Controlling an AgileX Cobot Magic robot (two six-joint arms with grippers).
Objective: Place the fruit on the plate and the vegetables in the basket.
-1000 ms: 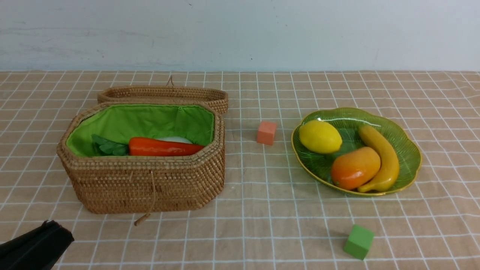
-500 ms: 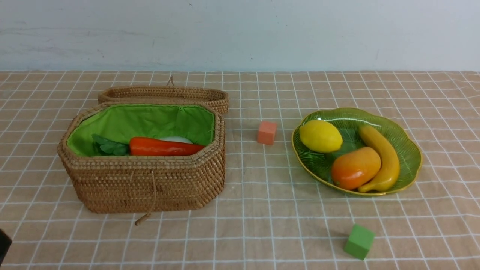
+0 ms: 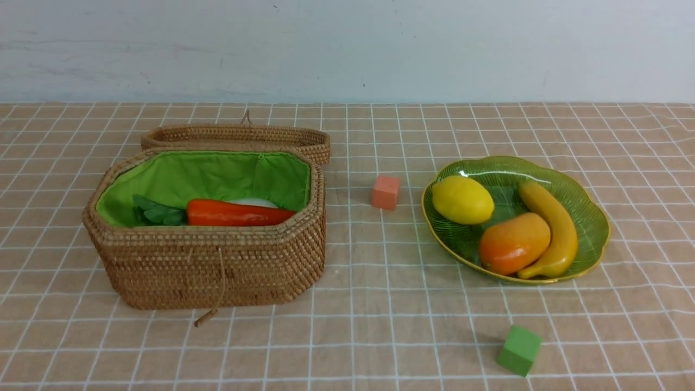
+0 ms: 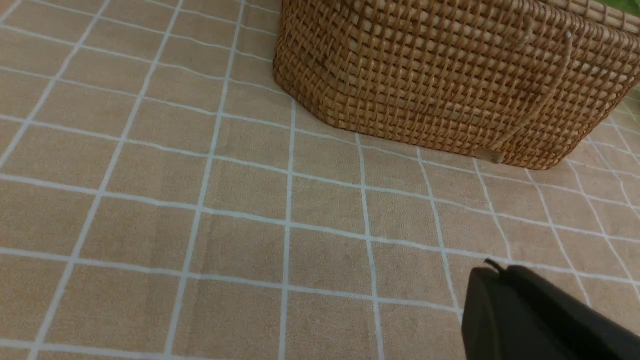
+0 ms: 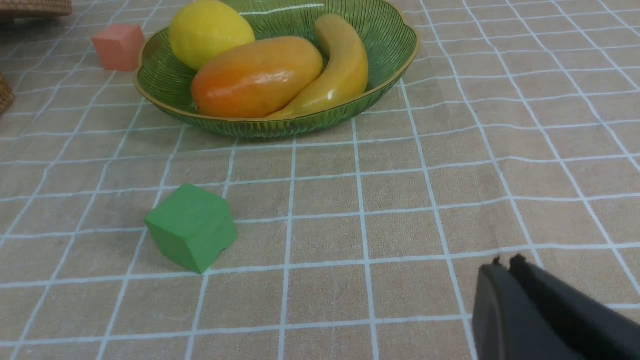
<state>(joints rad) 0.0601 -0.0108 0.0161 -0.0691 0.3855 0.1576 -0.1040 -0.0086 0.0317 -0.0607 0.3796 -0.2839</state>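
The lemon [image 3: 462, 200], mango [image 3: 513, 243] and banana [image 3: 549, 234] lie on the plate [image 3: 591, 217]. Left of the plate, the basket [image 3: 212, 266] holds a carrot [image 3: 236, 213]. Both the left gripper [image 4: 492, 272] and right gripper [image 5: 506, 266] are closed and empty

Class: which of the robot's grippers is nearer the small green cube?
The right gripper. It is over the cloth just beside the small green cube; the left gripper is by the woven wicker basket.

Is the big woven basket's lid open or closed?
Open. The tan wicker basket shows its green lining, with the wicker lid folded back behind it on the checked tablecloth.
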